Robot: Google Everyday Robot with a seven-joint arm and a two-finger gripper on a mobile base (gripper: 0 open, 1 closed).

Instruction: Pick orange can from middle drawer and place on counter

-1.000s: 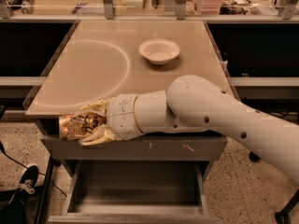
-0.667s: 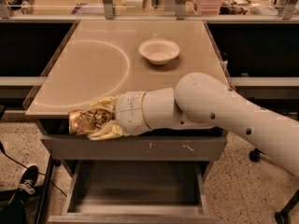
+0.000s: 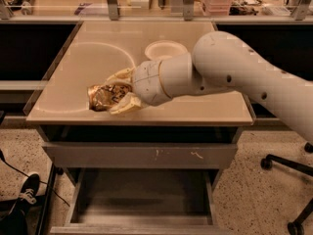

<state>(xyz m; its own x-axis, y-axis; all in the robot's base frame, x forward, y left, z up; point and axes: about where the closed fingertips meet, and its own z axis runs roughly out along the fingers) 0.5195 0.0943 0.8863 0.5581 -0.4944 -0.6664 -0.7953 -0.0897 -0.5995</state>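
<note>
My gripper (image 3: 116, 90) is shut on the orange can (image 3: 103, 96), a shiny orange-gold can lying sideways between the cream fingers (image 3: 126, 104). It hangs over the front left part of the beige counter (image 3: 93, 62), close above or on its surface; I cannot tell which. The white arm reaches in from the right. The middle drawer (image 3: 142, 190) stands pulled open below, its dark floor bare.
A white bowl (image 3: 165, 49) sits on the counter behind the arm. A grey drawer front with white scuff marks (image 3: 142, 155) is under the counter edge. A shoe (image 3: 27, 190) and a chair base (image 3: 293, 180) are on the speckled floor at the sides.
The gripper has carried the can up and back from the counter's front left edge to over the counter top, moving right and away from the drawer.
</note>
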